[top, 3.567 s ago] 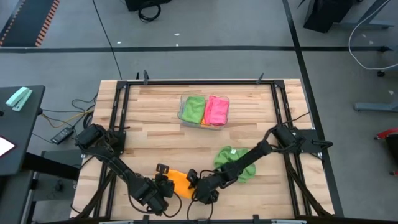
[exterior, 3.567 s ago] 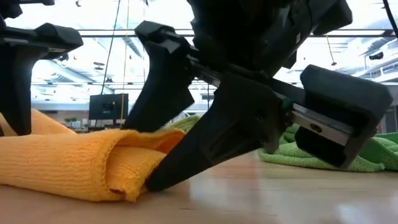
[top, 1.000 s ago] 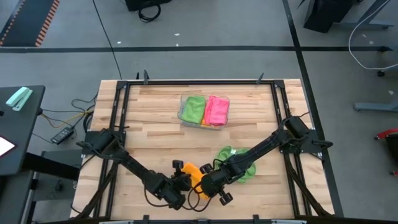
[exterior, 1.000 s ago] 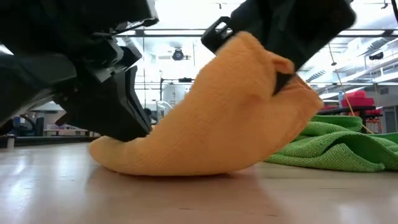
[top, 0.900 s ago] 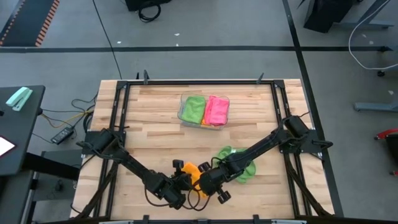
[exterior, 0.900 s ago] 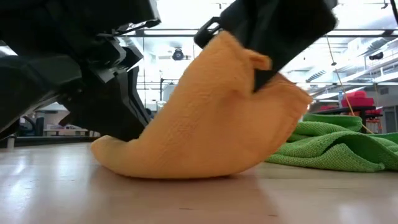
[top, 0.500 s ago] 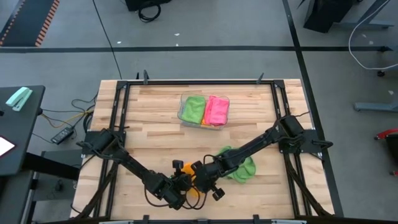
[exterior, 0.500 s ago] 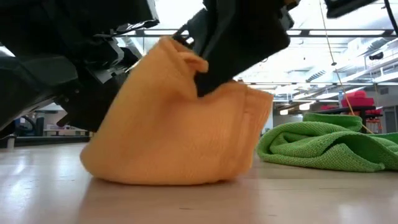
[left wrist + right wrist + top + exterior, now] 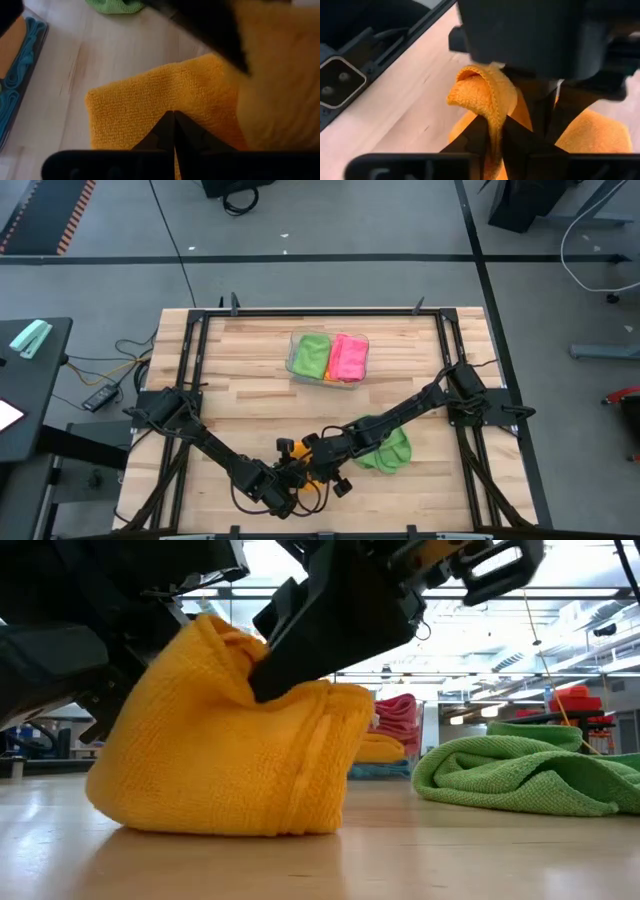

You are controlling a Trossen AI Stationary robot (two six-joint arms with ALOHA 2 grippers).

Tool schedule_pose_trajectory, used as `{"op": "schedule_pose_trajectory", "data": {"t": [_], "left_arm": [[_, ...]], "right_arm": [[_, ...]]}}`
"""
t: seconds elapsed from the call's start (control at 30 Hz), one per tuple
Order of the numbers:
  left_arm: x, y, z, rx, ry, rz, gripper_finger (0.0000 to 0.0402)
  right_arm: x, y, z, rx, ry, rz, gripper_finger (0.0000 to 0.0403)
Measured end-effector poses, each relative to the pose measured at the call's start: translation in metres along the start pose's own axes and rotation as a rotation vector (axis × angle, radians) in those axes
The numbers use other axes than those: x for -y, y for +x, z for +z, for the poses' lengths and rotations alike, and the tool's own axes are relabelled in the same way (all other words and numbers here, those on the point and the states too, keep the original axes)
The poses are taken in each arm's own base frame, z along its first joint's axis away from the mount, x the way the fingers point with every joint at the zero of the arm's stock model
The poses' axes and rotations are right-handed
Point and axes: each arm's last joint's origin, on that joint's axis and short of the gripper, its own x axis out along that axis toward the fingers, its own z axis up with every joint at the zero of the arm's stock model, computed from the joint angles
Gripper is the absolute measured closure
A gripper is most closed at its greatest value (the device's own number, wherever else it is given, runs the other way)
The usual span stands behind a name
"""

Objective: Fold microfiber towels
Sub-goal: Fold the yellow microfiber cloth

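Observation:
An orange microfiber towel (image 9: 230,770) stands bunched near the table's front edge (image 9: 312,465), its bottom on the wood. My right gripper (image 9: 492,131) is shut on its raised top. My left gripper (image 9: 174,116) is shut, its tips on the towel's flat lower layer (image 9: 150,105). A crumpled green towel (image 9: 385,448) lies just to the right, clear of both grippers. Folded green and pink towels lie in the clear tray (image 9: 290,360) at the back. My left gripper presses its shut fingertips down on the towel's flat lower layer (image 9: 172,107), slanting down from the near left. Whether a layer is caught between them, I cannot tell. That layer lies flat on the table. My right gripper pinches a folded-over edge of the orange towel (image 9: 487,107) between its two fingers, slanting down from the table's right. The pinched edge (image 9: 225,640) is held up above the rest, and the cloth below it sags onto the table.
The green towel (image 9: 520,775) lies close on the right of the orange one. The tray of folded towels (image 9: 395,735) stands behind, toward the far edge. Black frame rails (image 9: 190,380) run along the table's sides. Bare wood lies between the tray and the grippers.
My right gripper has risen, carrying the orange towel's raised edge over the lower part. The towel has folded over on itself toward my left gripper. Its lower layer has shifted to the right with my left gripper.

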Motion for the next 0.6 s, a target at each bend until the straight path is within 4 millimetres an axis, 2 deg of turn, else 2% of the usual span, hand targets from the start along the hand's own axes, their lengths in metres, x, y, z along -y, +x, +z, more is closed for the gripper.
{"op": "schedule_pose_trajectory", "data": {"t": [0.23,0.43,0.6], "left_arm": [[0.001,-0.002,0.0,0.004,0.024,-0.001,0.037],[0.002,-0.031,0.005,0.091,0.09,0.04,0.0383],[-0.002,-0.05,0.006,0.098,0.154,0.036,0.0393]], "right_arm": [[0.003,0.002,-0.007,-0.01,0.0,-0.061,0.0296],[0.004,0.005,-0.016,-0.005,-0.006,-0.083,0.0251],[0.004,0.004,-0.015,0.007,-0.023,-0.085,0.0237]]}}
